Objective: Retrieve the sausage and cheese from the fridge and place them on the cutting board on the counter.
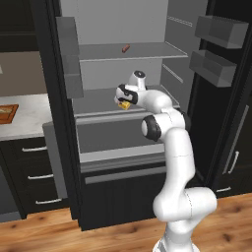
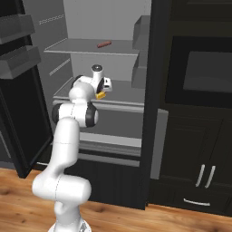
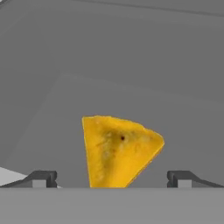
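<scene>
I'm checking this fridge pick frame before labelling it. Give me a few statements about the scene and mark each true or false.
1. The fridge stands open. True.
2. The sausage lies on the cutting board. False: it lies on an upper fridge shelf, and the board sits on the counter left of the fridge.
3. The gripper is open, with the cheese between its fingertips. True: in the hand view the two tips stand wide on either side of the wedge.
4. The cheese is on the same shelf as the sausage. False: it is on a lower shelf.
5. The cheese is already out of the fridge. False: it is inside.
</scene>
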Robot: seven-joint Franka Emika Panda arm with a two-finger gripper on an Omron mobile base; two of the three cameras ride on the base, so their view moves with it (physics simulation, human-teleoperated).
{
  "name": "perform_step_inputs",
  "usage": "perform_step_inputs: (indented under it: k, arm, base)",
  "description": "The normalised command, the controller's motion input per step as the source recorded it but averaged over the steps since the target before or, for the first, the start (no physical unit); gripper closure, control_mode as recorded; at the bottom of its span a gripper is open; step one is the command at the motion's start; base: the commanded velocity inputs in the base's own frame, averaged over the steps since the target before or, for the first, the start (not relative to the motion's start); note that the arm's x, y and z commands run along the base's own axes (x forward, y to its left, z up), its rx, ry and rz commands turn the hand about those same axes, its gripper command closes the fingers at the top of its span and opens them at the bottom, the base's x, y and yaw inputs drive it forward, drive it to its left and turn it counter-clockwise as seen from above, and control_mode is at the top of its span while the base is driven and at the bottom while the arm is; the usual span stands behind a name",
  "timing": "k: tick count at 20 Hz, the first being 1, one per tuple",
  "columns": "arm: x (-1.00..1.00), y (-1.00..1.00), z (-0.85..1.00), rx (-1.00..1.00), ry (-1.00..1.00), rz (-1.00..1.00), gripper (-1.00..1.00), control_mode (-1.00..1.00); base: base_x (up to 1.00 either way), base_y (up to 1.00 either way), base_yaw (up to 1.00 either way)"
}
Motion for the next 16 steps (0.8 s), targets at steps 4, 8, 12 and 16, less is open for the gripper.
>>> perform_step_inputs:
  k: [4,8,12,16]
  arm:
    - [-0.01,0.00,-0.15,0.00,0.00,-0.01,-1.00,-1.00]
    - [-0.21,-0.02,-0.16,0.00,0.00,-0.08,-1.00,-1.00]
    - [-0.02,0.01,-0.10,0.00,0.00,-0.07,-1.00,-1.00]
    - [0.08,0.03,-0.01,0.00,-0.01,-0.04,-1.00,-1.00]
  base:
    - [0.00,0.00,0.00]
    - [0.00,0.00,0.00]
    - [0.00,0.00,0.00]
    - [0.00,0.00,0.00]
